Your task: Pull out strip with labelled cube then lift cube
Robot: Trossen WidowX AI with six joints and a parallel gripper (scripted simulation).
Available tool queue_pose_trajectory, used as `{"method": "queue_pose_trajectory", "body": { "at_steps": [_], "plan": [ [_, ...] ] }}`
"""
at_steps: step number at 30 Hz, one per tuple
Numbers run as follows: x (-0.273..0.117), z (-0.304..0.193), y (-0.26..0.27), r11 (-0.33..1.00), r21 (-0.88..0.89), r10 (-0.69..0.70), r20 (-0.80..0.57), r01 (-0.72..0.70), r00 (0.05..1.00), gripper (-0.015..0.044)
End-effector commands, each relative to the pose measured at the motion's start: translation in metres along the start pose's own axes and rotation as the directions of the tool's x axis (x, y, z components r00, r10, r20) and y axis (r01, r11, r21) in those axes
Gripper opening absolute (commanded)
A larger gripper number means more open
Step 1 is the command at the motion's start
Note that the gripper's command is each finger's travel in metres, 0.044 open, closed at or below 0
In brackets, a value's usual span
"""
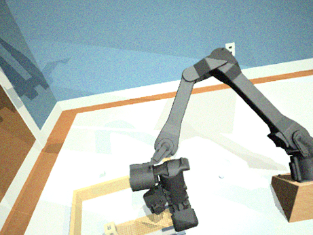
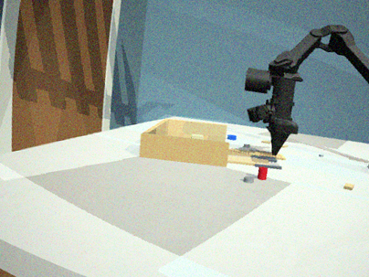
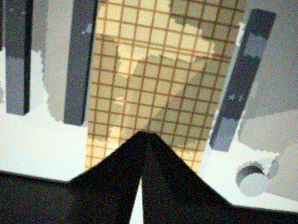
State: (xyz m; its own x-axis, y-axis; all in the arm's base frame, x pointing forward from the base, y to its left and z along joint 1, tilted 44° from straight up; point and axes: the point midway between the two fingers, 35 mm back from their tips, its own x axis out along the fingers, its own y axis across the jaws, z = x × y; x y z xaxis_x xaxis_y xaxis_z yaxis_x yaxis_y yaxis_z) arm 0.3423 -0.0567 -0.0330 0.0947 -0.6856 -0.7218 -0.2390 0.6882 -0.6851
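Observation:
A tan strip with a brown grid (image 3: 160,75) (image 1: 137,228) runs out of the open wooden box (image 1: 76,200) (image 2: 181,146). The labelled cube (image 1: 110,229), pale with a dark mark, sits on the strip inside the box. My gripper (image 3: 145,141) (image 2: 277,151) (image 1: 185,222) is shut, its joined fingertips pointing down onto the near end of the strip. Nothing shows between the fingers. Whether the tips touch the strip I cannot tell.
Grey bars (image 3: 80,60) (image 3: 17,55) (image 3: 240,80) lie on both sides of the strip. A grey disc (image 3: 252,181) (image 2: 248,179), a red cylinder (image 2: 262,173), a blue block (image 2: 232,137) and a small tan cube (image 2: 348,186) lie nearby. The arm stands on a wooden base (image 1: 299,197).

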Motion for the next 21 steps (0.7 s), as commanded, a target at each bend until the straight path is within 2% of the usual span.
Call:
{"method": "queue_pose_trajectory", "body": {
  "at_steps": [1, 21],
  "plan": [
    [0.006, -0.013, 0.000, 1.000, -0.008, 0.001, -0.023, -0.001, 1.000, 0.0000],
    [0.006, -0.043, 0.001, 1.000, -0.009, 0.001, -0.025, -0.001, 1.000, 0.0000]
  ]
}}
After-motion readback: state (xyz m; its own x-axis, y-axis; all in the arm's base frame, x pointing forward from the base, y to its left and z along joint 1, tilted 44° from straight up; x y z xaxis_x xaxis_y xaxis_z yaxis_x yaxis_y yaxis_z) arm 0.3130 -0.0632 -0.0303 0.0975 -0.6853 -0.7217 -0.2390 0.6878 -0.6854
